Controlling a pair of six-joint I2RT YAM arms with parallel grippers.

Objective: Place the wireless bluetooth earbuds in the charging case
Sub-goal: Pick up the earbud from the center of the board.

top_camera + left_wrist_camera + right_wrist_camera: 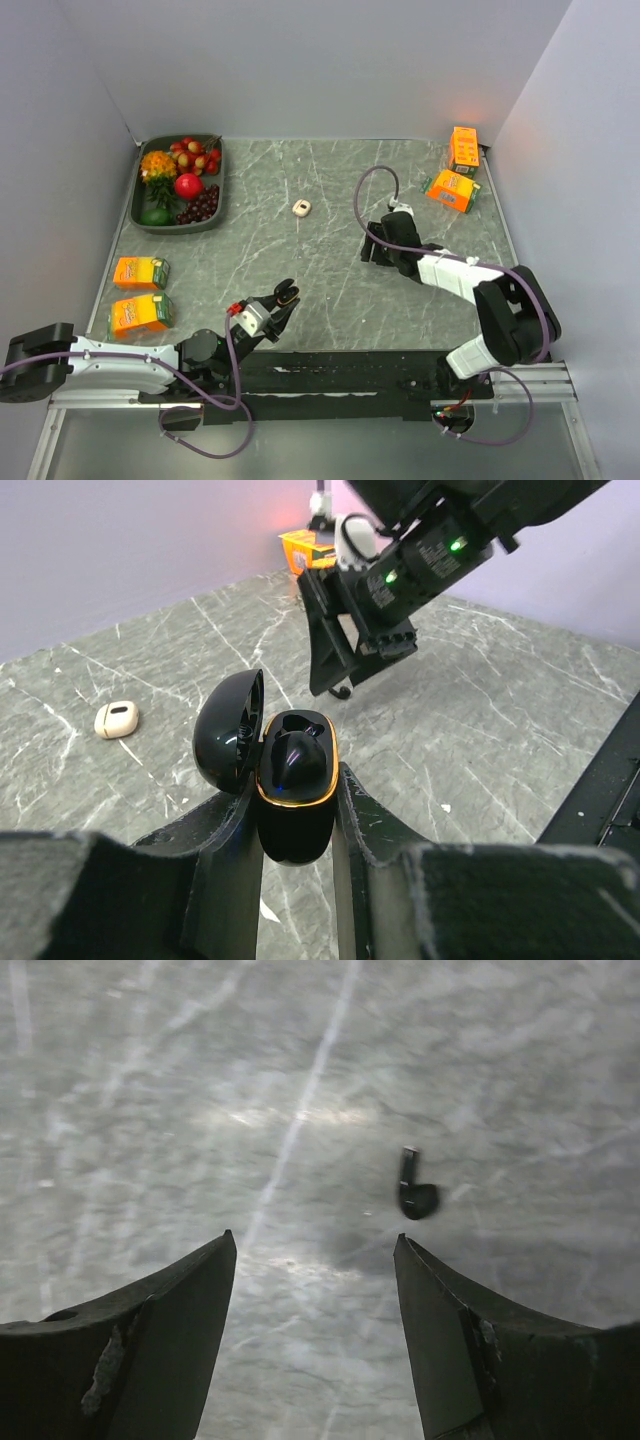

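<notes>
Left gripper (293,805) holding the case, one earbud (415,1192) lying loose on the table (150,1080)

Closest in, the left gripper is clamping a glossy black charging case (298,765) with a thin orange-gold rim, lid flipped open to one side. The inside is all black, but I can tell a bud is sitting in there. Farther out, the right gripper (314,1240) is hovering with its jaws spread and nothing between them. The tiny black earbud, with its short stem, is lying on the grey marble just beyond one fingertip. Past that a small cream pod (301,208) is sitting mid-table. The orange cartons (452,189) at the back are showing print too small to read.
</notes>
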